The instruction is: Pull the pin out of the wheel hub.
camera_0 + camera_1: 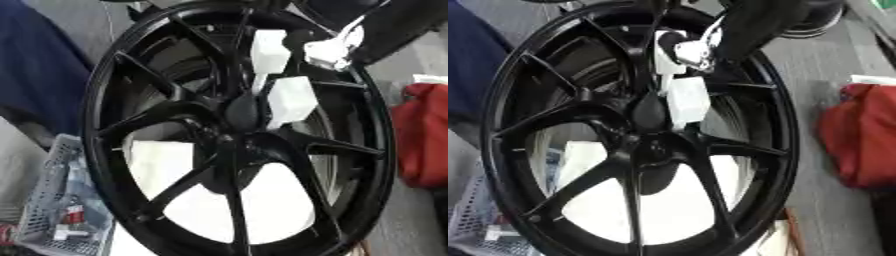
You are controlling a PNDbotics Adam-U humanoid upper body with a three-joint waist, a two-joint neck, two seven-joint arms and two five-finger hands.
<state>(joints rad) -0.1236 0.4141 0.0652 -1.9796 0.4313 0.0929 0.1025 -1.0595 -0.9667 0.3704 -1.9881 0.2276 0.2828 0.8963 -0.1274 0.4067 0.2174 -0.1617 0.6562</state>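
Left eye view: the black wheel lies flat, filling the frame, hub at centre. White blocks sit just right of the hub. The right hand reaches in from upper right; finger state cannot be told. A grey basket lies lower left.

Right eye view: a red object lies right of the wheel. The pin cannot be identified.

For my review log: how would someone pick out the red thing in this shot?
Start at the big black wheel filling the middle. Go right, past its rim, to the grey floor. The red bag-like bundle lies there at the right edge, the only red mass; the mesh basket sits lower left.
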